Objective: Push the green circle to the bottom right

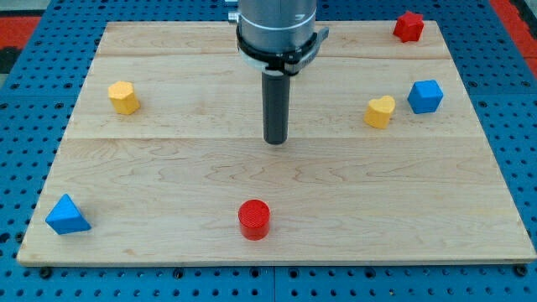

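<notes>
No green circle shows in the camera view; the arm's body hides part of the board's top middle. My tip (275,141) rests near the middle of the wooden board (168,176), touching no block. The nearest block is a red circle (253,219), below the tip and slightly to its left, near the board's bottom edge.
A yellow heart (380,111) and a blue cube (425,96) sit at the right. A red block (408,26) is at the top right corner. A yellow block (123,97) sits at the left. A blue triangle (67,216) is at the bottom left.
</notes>
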Robot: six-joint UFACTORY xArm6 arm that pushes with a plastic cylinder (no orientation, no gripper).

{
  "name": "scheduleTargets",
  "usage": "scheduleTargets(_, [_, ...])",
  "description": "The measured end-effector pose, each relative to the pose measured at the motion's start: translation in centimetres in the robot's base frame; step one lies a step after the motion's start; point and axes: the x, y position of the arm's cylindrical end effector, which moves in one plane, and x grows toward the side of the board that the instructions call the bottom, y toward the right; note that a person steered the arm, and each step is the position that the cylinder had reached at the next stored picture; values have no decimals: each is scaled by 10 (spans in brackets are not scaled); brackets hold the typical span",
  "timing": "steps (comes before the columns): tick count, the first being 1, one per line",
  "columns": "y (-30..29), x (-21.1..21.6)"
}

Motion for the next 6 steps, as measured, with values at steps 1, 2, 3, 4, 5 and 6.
scheduleTargets(1, [0,-25])
scheduleTargets(2, [0,-57])
scheduleTargets(3, [28,-72])
scheduleTargets(4, [70,-88])
scheduleTargets(5, [74,-130])
scheduleTargets(6, [72,-162])
